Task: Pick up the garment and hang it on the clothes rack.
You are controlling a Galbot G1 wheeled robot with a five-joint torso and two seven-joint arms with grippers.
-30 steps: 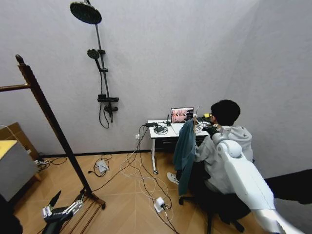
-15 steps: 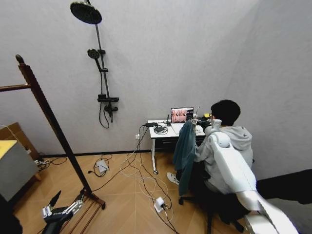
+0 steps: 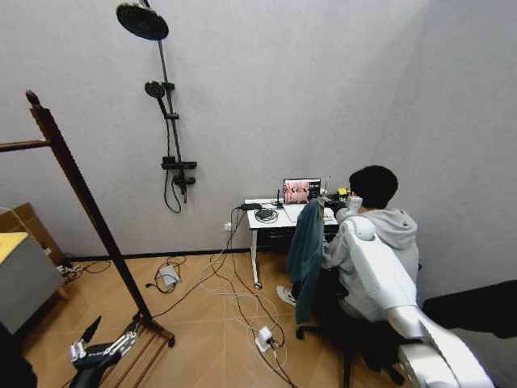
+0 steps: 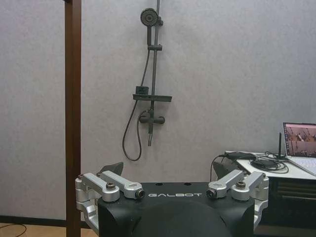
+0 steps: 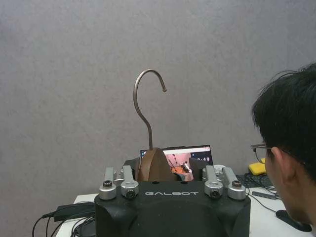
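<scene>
The garment [image 3: 306,250], teal and soft, hangs from a wooden hanger beside the seated person. My right arm reaches out to the hanger's top, with my right gripper [image 3: 329,202] at that height. In the right wrist view the hanger's brown peak [image 5: 154,165] and its metal hook [image 5: 143,123] rise between the fingers of the right gripper [image 5: 164,163], which stand open with a gap on one side. The clothes rack [image 3: 89,206] leans up at the left, and its post [image 4: 73,123] also shows in the left wrist view. My left gripper [image 3: 90,343] [image 4: 168,169] is parked open, low by the rack's foot.
A person [image 3: 376,234] sits on a chair at a small white desk [image 3: 266,222] with a laptop [image 3: 301,191], right behind the garment. A black shower pole [image 3: 166,105] is on the wall. Cables [image 3: 242,299] trail over the wooden floor. A grey box [image 3: 20,283] stands at the far left.
My right arm has swung left and forward, bringing its gripper up to the hanger's top. The garment hangs where it did. The left arm has not moved.
</scene>
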